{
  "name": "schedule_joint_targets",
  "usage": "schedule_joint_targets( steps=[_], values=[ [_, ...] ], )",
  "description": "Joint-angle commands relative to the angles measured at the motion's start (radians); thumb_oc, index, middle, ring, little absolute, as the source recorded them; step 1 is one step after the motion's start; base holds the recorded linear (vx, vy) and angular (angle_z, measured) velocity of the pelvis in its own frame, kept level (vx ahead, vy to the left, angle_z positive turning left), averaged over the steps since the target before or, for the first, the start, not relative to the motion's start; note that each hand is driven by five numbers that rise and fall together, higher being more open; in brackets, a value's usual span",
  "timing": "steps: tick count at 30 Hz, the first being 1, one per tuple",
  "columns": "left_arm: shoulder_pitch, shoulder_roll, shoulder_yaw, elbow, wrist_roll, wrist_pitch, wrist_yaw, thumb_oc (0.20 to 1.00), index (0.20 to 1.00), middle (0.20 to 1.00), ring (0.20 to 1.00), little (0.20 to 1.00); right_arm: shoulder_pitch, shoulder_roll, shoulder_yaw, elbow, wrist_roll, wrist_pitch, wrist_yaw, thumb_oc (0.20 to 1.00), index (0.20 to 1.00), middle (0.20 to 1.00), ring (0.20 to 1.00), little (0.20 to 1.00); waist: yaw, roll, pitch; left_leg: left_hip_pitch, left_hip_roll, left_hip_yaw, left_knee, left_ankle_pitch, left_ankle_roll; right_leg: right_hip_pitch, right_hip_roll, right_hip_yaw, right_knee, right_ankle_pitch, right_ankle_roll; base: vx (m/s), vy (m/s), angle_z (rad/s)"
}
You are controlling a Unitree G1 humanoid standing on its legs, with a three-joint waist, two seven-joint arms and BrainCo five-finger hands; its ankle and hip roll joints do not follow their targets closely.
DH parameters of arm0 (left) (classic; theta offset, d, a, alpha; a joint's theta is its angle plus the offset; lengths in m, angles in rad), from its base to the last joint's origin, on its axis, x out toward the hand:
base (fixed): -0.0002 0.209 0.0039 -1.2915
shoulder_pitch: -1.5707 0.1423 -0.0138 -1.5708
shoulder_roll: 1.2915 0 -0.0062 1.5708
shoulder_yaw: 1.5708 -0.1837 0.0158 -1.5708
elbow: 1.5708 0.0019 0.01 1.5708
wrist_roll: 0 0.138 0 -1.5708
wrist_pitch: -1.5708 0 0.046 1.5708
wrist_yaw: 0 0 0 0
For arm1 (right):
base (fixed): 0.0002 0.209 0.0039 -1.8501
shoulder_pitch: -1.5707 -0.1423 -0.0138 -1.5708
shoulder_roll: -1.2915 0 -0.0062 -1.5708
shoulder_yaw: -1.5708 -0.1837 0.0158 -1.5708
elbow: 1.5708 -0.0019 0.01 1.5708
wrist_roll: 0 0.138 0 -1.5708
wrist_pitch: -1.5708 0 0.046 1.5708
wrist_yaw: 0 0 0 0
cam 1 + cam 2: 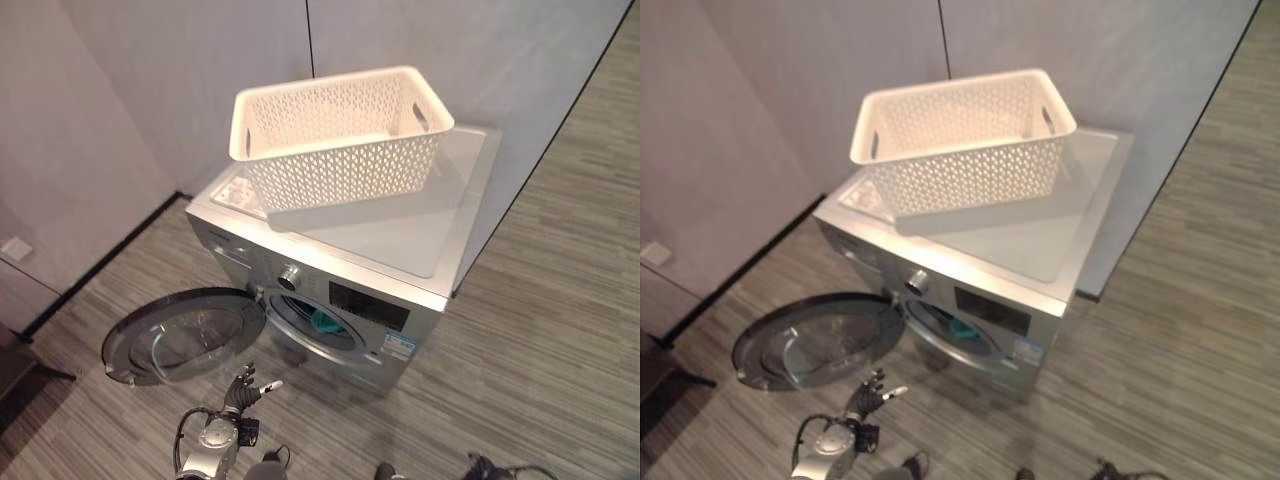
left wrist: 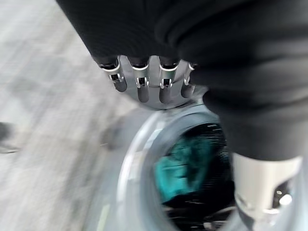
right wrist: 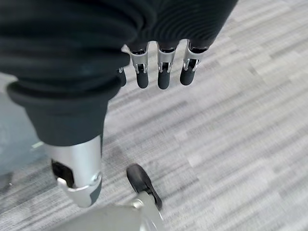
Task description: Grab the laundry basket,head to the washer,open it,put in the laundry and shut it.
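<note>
Left hand fingers relaxed, by washer door – teal laundry inside, basket on top.

The white perforated plastic laundry basket stood on top of the silver front-loading washing machine, toward its rear left part, with bare lid to its right and in front of it. The machine stood against the grey panelled wall behind it, on the grey striped floor. Its round glass-centred door hung swung open to the left of the drum opening, low over the floor. A teal piece of laundry lay inside the drum. The left hand hovered in front of the machine, just below the open door's edge. The right hand hung over the floor.
</note>
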Motion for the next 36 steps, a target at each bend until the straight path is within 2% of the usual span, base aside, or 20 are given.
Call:
schedule_joint_targets(
  steps=[1, 4, 7, 10, 14, 15, 16, 19, 20, 21, 22, 23, 26, 28, 30, 31, 32, 33, 34, 36],
  values=[
    [-0.043, 0.047, 0.067, -0.044, 0.068, -0.034, 0.048, 1.0, 1.0, 1.0, 1.0, 1.0, -0.025, 0.014, -0.033, 0.053, 0.024, 0.016, 0.011, 1.0, 1.0, 1.0, 1.0, 1.0, -0.005, 0.049, -0.05, 0.158, 0.032, 0.048, -0.224, -0.008, 0.002, -0.027, -0.024, 0.045, -0.035, 0.029, 0.106, 0.11, 0.217, 0.39],
    [-0.071, 0.077, 0.108, -0.098, 0.085, -0.041, 0.075, 1.0, 1.0, 1.0, 1.0, 1.0, -0.016, 0.013, -0.05, 0.055, 0.022, 0.017, 0.017, 1.0, 1.0, 1.0, 1.0, 1.0, -0.007, 0.059, -0.064, 0.174, -0.004, 0.05, -0.272, -0.071, 0.009, -0.026, -0.058, 0.041, -0.038, 0.056, 0.128, 0.04, 0.182, 0.35],
    [-0.084, 0.129, 0.191, -0.239, 0.088, -0.057, 0.134, 1.0, 1.0, 1.0, 1.0, 1.0, -0.005, 0.031, -0.057, 0.056, 0.021, 0.025, 0.031, 1.0, 1.0, 1.0, 1.0, 1.0, 0.004, 0.051, -0.063, 0.179, -0.039, 0.06, -0.273, -0.129, 0.023, -0.012, -0.104, 0.024, -0.033, 0.078, 0.151, 0.0, 0.142, 0.03],
    [-0.097, 0.165, 0.248, -0.297, 0.104, -0.066, 0.17, 1.0, 1.0, 1.0, 1.0, 1.0, 0.002, 0.048, -0.042, 0.046, 0.011, 0.023, 0.047, 1.0, 1.0, 1.0, 1.0, 1.0, 0.009, 0.04, -0.068, 0.175, -0.054, 0.066, -0.273, -0.138, 0.027, -0.006, -0.127, 0.013, -0.033, 0.091, 0.163, 0.03, 0.098, 0.1],
    [-0.207, 0.327, 0.304, -0.199, 0.22, -0.028, 0.237, 1.0, 1.0, 1.0, 1.0, 1.0, 0.0, 0.074, 0.019, -0.006, -0.007, 0.002, 0.075, 1.0, 1.0, 1.0, 1.0, 1.0, 0.009, 0.019, -0.072, 0.176, -0.07, 0.078, -0.273, -0.157, 0.029, -0.008, -0.146, 0.015, -0.041, 0.115, 0.183, 0.04, 0.081, 0.04],
    [-0.209, 0.329, 0.303, -0.197, 0.219, -0.029, 0.237, 1.0, 1.0, 1.0, 1.0, 1.0, -0.001, 0.075, 0.019, -0.006, -0.007, 0.003, 0.075, 1.0, 1.0, 1.0, 1.0, 1.0, 0.008, 0.017, -0.074, 0.17, -0.072, 0.077, -0.273, -0.153, 0.03, -0.013, -0.148, 0.015, -0.042, 0.117, 0.182, 0.02, 0.052, -0.04],
    [-0.269, 0.418, 0.302, -0.103, 0.213, -0.01, 0.224, 1.0, 1.0, 1.0, 1.0, 1.0, -0.011, 0.069, 0.043, -0.036, -0.008, -0.008, 0.078, 1.0, 1.0, 1.0, 1.0, 1.0, 0.004, 0.012, -0.067, 0.167, -0.069, 0.084, -0.273, -0.154, 0.029, -0.023, -0.146, 0.022, -0.04, 0.121, 0.187, -0.01, 0.044, -0.04],
    [-0.417, 0.532, 0.267, 0.125, 0.163, 0.029, 0.208, 1.0, 1.0, 1.0, 1.0, 1.0, -0.045, 0.039, 0.068, -0.076, -0.001, -0.014, 0.087, 1.0, 1.0, 1.0, 1.0, 1.0, -0.01, -0.006, -0.044, 0.135, -0.062, 0.088, -0.273, -0.143, 0.028, -0.072, -0.136, 0.042, -0.036, 0.13, 0.191, -0.09, 0.019, -0.16],
    [-0.502, 0.578, 0.219, 0.218, 0.174, 0.045, 0.19, 1.0, 1.0, 1.0, 1.0, 1.0, -0.071, 0.022, 0.072, -0.085, 0.006, -0.016, 0.086, 1.0, 1.0, 1.0, 1.0, 1.0, -0.015, -0.021, -0.03, 0.107, -0.057, 0.085, -0.273, -0.132, 0.028, -0.102, -0.131, 0.047, -0.035, 0.136, 0.191, -0.1, -0.021, -0.12],
    [-0.503, 0.578, 0.218, 0.219, 0.174, 0.045, 0.19, 1.0, 1.0, 1.0, 1.0, 1.0, -0.071, 0.022, 0.071, -0.085, 0.006, -0.016, 0.086, 1.0, 1.0, 1.0, 1.0, 1.0, -0.013, -0.021, -0.029, 0.11, -0.056, 0.086, -0.273, -0.135, 0.027, -0.099, -0.13, 0.048, -0.034, 0.133, 0.192, -0.14, -0.043, -0.12],
    [-0.579, 0.612, 0.173, 0.316, 0.181, 0.052, 0.178, 1.0, 1.0, 1.0, 1.0, 1.0, -0.087, 0.012, 0.084, -0.096, 0.01, -0.021, 0.083, 1.0, 1.0, 1.0, 1.0, 1.0, -0.019, -0.037, -0.012, 0.089, -0.048, 0.084, -0.273, -0.126, 0.025, -0.121, -0.124, 0.052, -0.032, 0.135, 0.191, -0.15, -0.066, -0.06],
    [-0.744, 0.656, 0.069, 0.446, 0.22, 0.077, 0.157, 1.0, 1.0, 1.0, 1.0, 1.0, -0.112, 0.0, 0.101, -0.088, 0.018, -0.021, 0.078, 1.0, 1.0, 1.0, 1.0, 1.0, -0.019, -0.066, 0.018, 0.048, -0.035, 0.073, -0.273, -0.115, 0.023, -0.154, -0.114, 0.054, -0.029, 0.138, 0.19, -0.22, -0.087, -0.02],
    [-0.938, 0.659, -0.05, 0.514, 0.274, 0.102, 0.152, 1.0, 1.0, 1.0, 1.0, 1.0, -0.142, -0.036, 0.107, -0.06, 0.035, -0.011, 0.065, 1.0, 1.0, 1.0, 1.0, 1.0, -0.018, -0.098, 0.09, -0.029, -0.019, 0.037, -0.273, -0.088, 0.027, -0.205, -0.107, 0.052, -0.018, 0.138, 0.184, -0.17, -0.042, 0.13],
    [-0.98, 0.65, -0.066, 0.52, 0.269, 0.106, 0.156, 1.0, 1.0, 1.0, 1.0, 1.0, -0.152, -0.045, 0.102, -0.05, 0.043, -0.009, 0.061, 1.0, 1.0, 1.0, 1.0, 1.0, -0.015, -0.105, 0.11, -0.051, -0.019, 0.026, -0.273, -0.081, 0.031, -0.221, -0.105, 0.051, -0.017, 0.138, 0.182, -0.1, 0.013, 0.32],
    [-1.056, 0.619, -0.085, 0.53, 0.243, 0.104, 0.169, 1.0, 1.0, 1.0, 1.0, 1.0, -0.192, -0.075, 0.09, -0.028, 0.07, -0.003, 0.043, 1.0, 1.0, 1.0, 1.0, 1.0, -0.01, -0.129, 0.172, -0.148, -0.025, -0.005, -0.205, -0.085, 0.041, -0.267, -0.114, 0.055, -0.014, 0.153, 0.179, -0.18, 0.035, 0.34],
    [-1.057, 0.619, -0.085, 0.531, 0.242, 0.104, 0.169, 1.0, 1.0, 1.0, 1.0, 1.0, -0.192, -0.075, 0.09, -0.028, 0.07, -0.003, 0.043, 1.0, 1.0, 1.0, 1.0, 1.0, -0.011, -0.129, 0.171, -0.151, -0.025, -0.006, -0.202, -0.086, 0.041, -0.268, -0.114, 0.054, -0.014, 0.153, 0.179, -0.19, 0.041, 0.14],
    [-1.081, 0.587, -0.071, 0.531, 0.213, 0.1, 0.204, 1.0, 1.0, 1.0, 1.0, 1.0, -0.21, -0.084, 0.091, -0.035, 0.087, -0.01, 0.03, 1.0, 1.0, 1.0, 1.0, 1.0, -0.012, -0.149, 0.201, -0.213, -0.034, -0.015, -0.155, -0.095, 0.044, -0.293, -0.122, 0.054, -0.017, 0.168, 0.181, -0.08, 0.022, 0.26],
    [-1.082, 0.587, -0.071, 0.531, 0.213, 0.1, 0.204, 1.0, 1.0, 1.0, 1.0, 1.0, -0.211, -0.084, 0.091, -0.034, 0.087, -0.01, 0.03, 1.0, 1.0, 1.0, 1.0, 1.0, -0.012, -0.149, 0.2, -0.216, -0.034, -0.016, -0.153, -0.096, 0.045, -0.294, -0.123, 0.053, -0.017, 0.168, 0.181, -0.17, 0.047, 0.29],
    [-1.115, 0.549, -0.066, 0.557, 0.167, 0.093, 0.23, 1.0, 1.0, 1.0, 1.0, 1.0, -0.227, -0.09, 0.1, -0.055, 0.103, -0.021, 0.014, 1.0, 1.0, 1.0, 1.0, 1.0, -0.024, -0.171, 0.224, -0.289, -0.047, -0.031, -0.118, -0.101, 0.045, -0.332, -0.128, 0.057, -0.025, 0.191, 0.186, -0.09, 0.026, 0.23],
    [-1.123, 0.538, -0.068, 0.571, 0.159, 0.093, 0.24, 1.0, 1.0, 1.0, 1.0, 1.0, -0.232, -0.088, 0.107, -0.062, 0.105, -0.025, 0.006, 1.0, 1.0, 1.0, 1.0, 1.0, -0.026, -0.172, 0.223, -0.296, -0.04, -0.041, -0.115, -0.124, 0.036, -0.333, -0.12, 0.065, -0.032, 0.183, 0.196, 0.01, -0.007, 0.15]
  ],
)
